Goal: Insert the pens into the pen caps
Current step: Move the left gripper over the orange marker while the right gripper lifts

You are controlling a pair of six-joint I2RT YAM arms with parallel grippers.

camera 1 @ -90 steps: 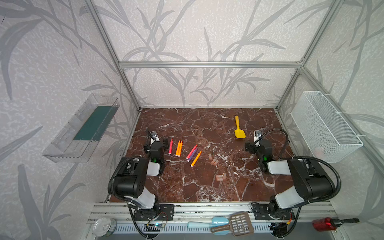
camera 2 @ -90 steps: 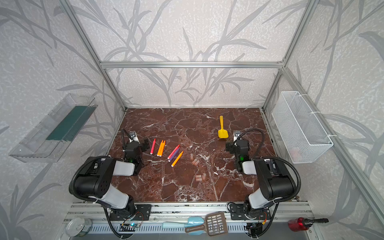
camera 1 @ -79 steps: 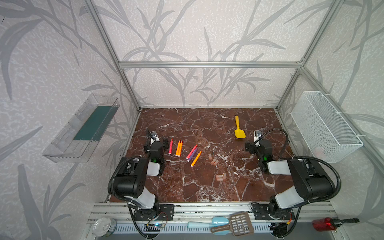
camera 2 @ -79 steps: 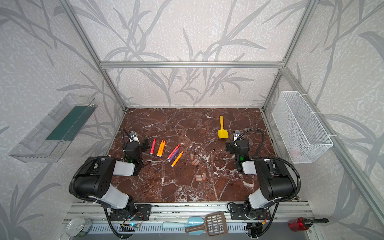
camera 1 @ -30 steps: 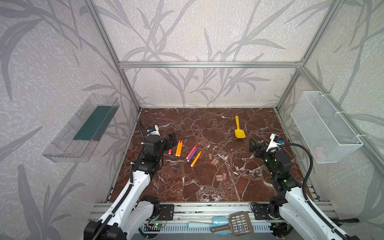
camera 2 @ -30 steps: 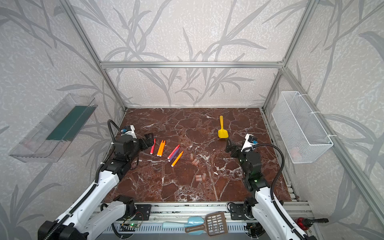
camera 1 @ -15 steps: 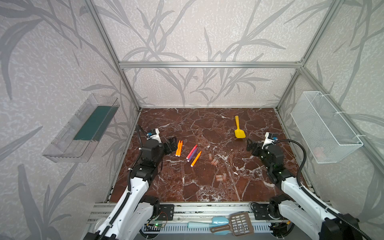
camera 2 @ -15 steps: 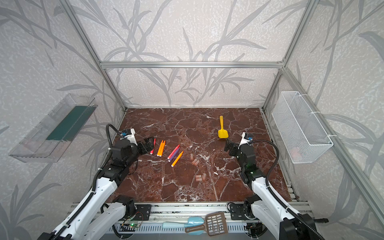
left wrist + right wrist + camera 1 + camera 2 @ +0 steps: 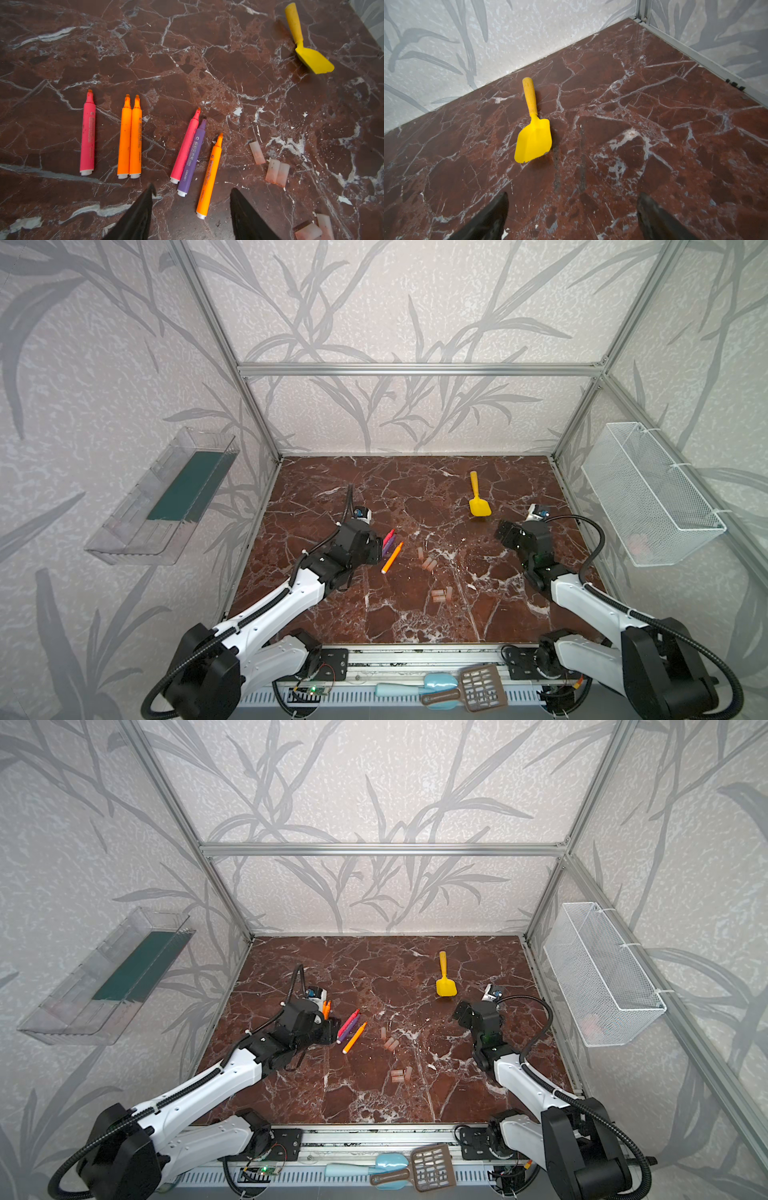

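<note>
1. Orange pen (image 9: 209, 176) lies with its white end between my left gripper's (image 9: 192, 187) parted jaws, ungripped.
2. Pen caps (image 9: 277, 173) lie nearby, outside those jaws.
3. My right gripper (image 9: 573, 193) gapes wide, empty, well apart from the pens (image 9: 133, 137).

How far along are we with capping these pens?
Done: nothing; all six pens lie uncapped, the caps loose beside them. In hand: nothing; the left gripper hovers open by the lone orange pen, the right gripper open and empty near the yellow shovel. Left: all six insertions.
</note>
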